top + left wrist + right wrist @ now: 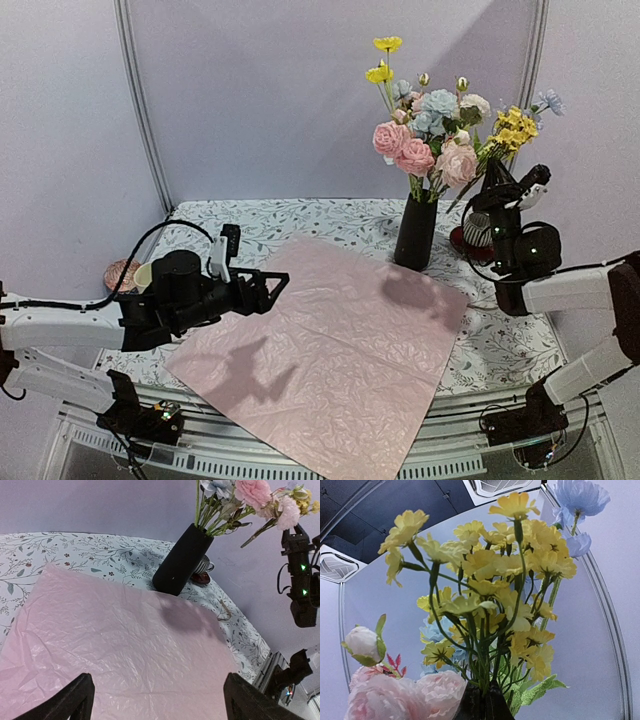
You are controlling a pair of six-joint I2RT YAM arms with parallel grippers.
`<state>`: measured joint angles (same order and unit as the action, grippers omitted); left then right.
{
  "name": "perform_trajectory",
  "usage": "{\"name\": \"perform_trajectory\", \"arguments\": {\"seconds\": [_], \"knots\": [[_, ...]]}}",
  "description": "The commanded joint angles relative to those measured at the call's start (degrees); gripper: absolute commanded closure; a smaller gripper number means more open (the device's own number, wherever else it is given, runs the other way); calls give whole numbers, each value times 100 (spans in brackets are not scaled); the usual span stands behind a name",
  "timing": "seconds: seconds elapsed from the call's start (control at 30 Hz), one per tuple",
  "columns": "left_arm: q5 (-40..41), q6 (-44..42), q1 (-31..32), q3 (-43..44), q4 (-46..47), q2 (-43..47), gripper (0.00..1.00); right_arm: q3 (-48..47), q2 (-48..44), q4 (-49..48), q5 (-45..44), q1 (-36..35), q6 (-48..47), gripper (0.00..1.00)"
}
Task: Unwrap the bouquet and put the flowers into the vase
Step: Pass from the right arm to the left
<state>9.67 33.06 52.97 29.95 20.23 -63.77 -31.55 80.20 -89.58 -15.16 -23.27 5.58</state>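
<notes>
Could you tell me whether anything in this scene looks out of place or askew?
One yellow sprig is not in the vase: the right gripper holds its stems, leaning out to the side. The pink wrapping paper overhangs the table's near edge.

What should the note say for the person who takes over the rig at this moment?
Left gripper: open, empty, above the wrapping paper, which lies flat on the table.
Right gripper: shut on the stems of the yellow sprig, right of the vase.
Done: unwrapping; most flowers stand in the vase.
To do: put the yellow sprig in the vase.
</notes>
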Motion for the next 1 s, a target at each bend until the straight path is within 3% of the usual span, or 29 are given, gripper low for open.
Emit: {"name": "perform_trajectory", "arguments": {"seconds": [0.0,0.37,0.97], "knots": [[47,-21,-78,33,-83,-22,8,-516,373,-1558,386,196,250,98],[80,-114,-135,32,-168,-6,8,-1391,1388,-1562,931,276,-78,97],[88,-84,-186,-130,-272,238,8,-1746,2050,-1561,1049,428,-95,97]]}}
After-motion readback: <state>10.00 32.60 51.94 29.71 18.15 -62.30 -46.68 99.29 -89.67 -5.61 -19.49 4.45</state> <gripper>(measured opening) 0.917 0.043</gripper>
